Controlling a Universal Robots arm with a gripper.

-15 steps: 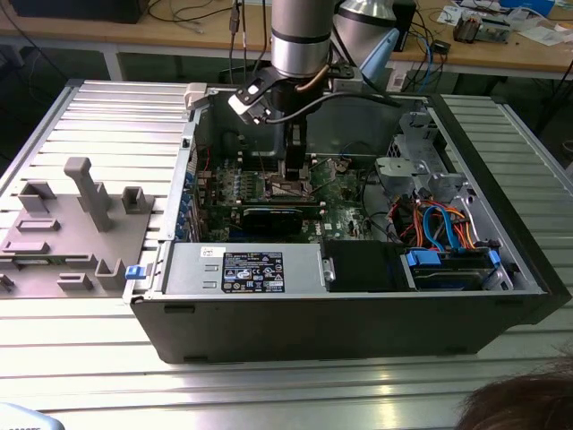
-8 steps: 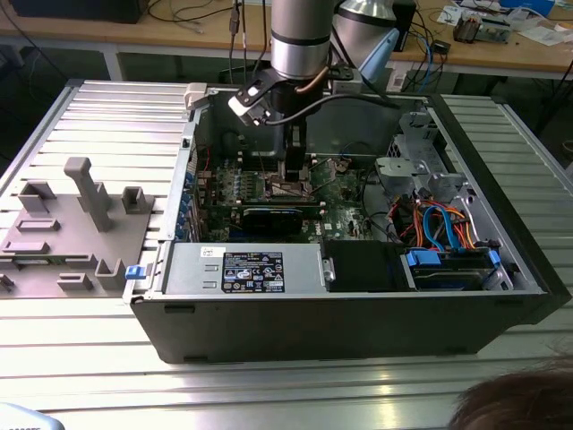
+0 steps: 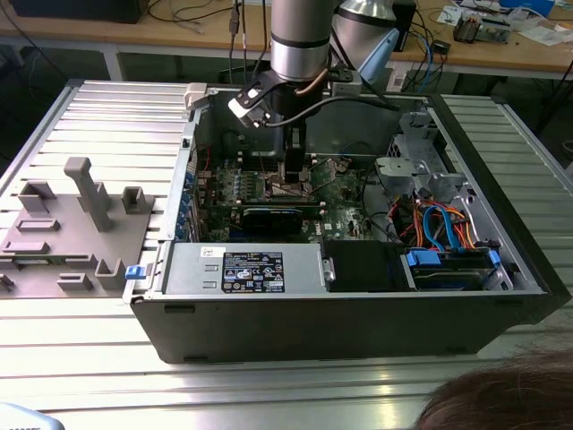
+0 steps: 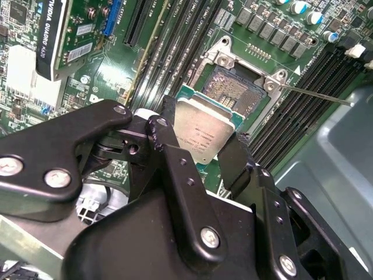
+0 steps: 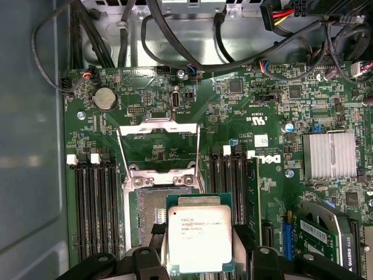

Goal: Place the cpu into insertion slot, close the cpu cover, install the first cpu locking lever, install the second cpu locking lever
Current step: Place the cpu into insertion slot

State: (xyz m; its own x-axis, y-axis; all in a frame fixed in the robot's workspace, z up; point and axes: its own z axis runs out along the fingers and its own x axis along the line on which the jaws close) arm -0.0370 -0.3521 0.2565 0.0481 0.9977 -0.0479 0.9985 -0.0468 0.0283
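Someone's hair [image 3: 501, 403] pokes in at the bottom edge of the exterior view, right up by the camera. Behind it an open PC case [image 3: 358, 322] lies flat on a ribbed metal surface [image 3: 89, 358], w/ a grey plastic fixture [image 3: 81, 224] parked toward the exterior view's left. The arm [image 3: 300, 40] comes straight down into the case, over the green board [image 5: 256, 99].

In both wrist views the claw [image 4: 204, 137] [image 5: 198, 239] is clamped on the cpu [image 4: 204, 128] [image 5: 199, 236], one black finger [image 4: 169, 119] on each of two opposite edges, silver top facing up. Chip isn't seated: it hangs above the board, overlapping one edge of the insertion slot [image 4: 233, 87] [image 5: 152, 210], and looks a bit tilted in the second wrist view. Most of the dark socket is bare.

The cpu cover [image 5: 158, 125] is flipped open, standing up off the far side of the slot, board visible thru its window. A thin metal lever [image 4: 317, 94] sticks out free from a socket corner, not latched.

Long black memory slots [image 5: 96, 204] run on both sides of the socket. Graphics card [image 5: 326, 239] sits beyond them, w/ a finned heatsink [image 5: 329, 154] and a coin battery [image 5: 105, 99] elsewhere on the board.
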